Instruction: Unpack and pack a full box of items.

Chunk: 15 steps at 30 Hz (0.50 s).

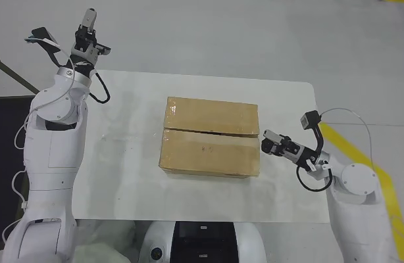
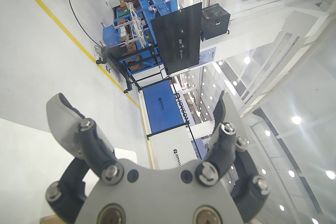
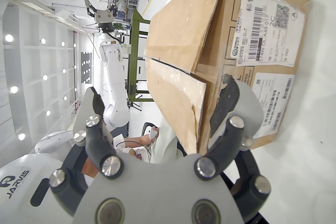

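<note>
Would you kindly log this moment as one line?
box: closed, on table | left gripper: open, past table corner | right gripper: open, beside box

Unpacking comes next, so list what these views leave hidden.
- Contents of the box: closed flaps cover them, top and right wrist views.
- Its far end: hidden behind the box, right wrist view.
- Whether right gripper touches the box: too small in top view; a finger overlaps it in wrist view.

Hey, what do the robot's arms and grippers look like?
The left arm and right arm have glossy white shells, with black cables looping near the wrists. The left gripper and right gripper match: a grey metal plate with silver screws, black linkages, curved pale-grey fingers lined with ribbed black pads.
</note>
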### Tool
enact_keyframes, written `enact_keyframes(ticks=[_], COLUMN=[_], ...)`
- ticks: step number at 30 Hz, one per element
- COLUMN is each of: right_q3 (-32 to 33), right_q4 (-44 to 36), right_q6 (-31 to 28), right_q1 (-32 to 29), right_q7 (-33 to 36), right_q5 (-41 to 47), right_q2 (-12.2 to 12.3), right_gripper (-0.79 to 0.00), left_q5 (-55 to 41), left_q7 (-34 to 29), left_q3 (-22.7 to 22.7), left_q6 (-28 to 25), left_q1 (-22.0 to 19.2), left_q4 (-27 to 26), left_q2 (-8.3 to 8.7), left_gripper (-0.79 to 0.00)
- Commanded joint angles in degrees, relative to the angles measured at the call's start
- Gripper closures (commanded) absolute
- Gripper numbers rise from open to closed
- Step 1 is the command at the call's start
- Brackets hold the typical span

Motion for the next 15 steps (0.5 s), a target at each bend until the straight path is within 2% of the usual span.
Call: enact_keyframes(ticks=[1,15], right_q3=[-0.3,-0.8], right_q4=[-0.4,0.0], right_q6=[0.1,-0.3], right_q1=[-0.1,0.3], right_q7=[0.2,2.9], right_q5=[0.0,5.1], right_q2=[0.2,1.3], right_gripper=[-0.785,-0.785], left_q5=[0.0,0.0], left_q7=[0.0,0.0], left_q3=[0.0,0.0], left_q6=[0.0,0.0], left_q1=[0.0,0.0], left_q4=[0.0,0.0], left_q2=[0.0,0.0], left_gripper=[-0.785,-0.785])
